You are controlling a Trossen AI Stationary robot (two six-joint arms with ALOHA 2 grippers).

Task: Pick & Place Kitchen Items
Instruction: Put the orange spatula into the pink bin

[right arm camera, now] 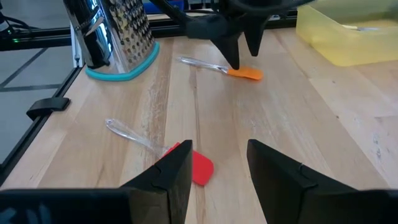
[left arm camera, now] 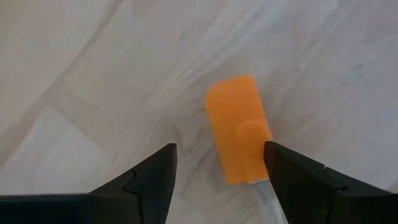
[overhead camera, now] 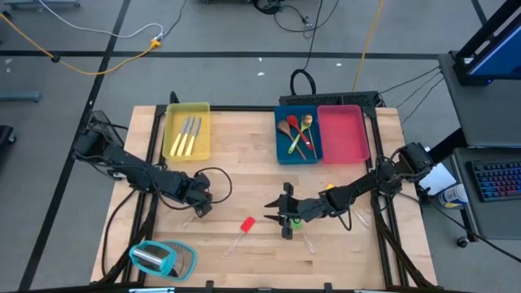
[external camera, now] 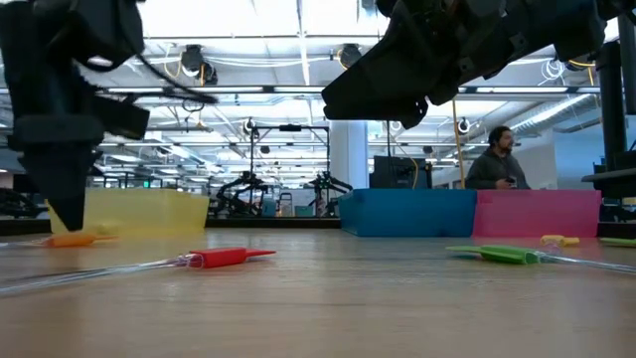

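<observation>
Left gripper [left arm camera: 217,180]: fingers spread apart, holding nothing. The orange spatula [left arm camera: 239,127] lies flat on the wooden table [left arm camera: 74,68] between the two fingertips, nearer one finger [left arm camera: 292,174], its orange head just beside that tip and its clear handle running back under it. Whether the finger touches the head cannot be told. In the right wrist view the same gripper [right arm camera: 244,57] stands tips-down directly over the spatula.

Right gripper [right arm camera: 217,168]: fingers apart, empty, raised off the table. The red spatula [right arm camera: 198,167] lies just ahead of one fingertip [right arm camera: 177,168], its red head near that tip and its clear handle reaching away from it. In the high view a green-headed spatula [overhead camera: 298,221] lies beneath this gripper [overhead camera: 286,213], flat on the wood.

Beyond the fingers: the yellow tray [overhead camera: 188,130] holds silver cutlery [overhead camera: 187,136] laid side by side. The blue tray [overhead camera: 284,152] holds wooden, red and gold spoons [overhead camera: 297,133], overlapping. The pink tray [overhead camera: 343,135] adjoins the blue one. A metal grater [right arm camera: 115,34] with a teal rim stands upright, well apart from the right fingers.
</observation>
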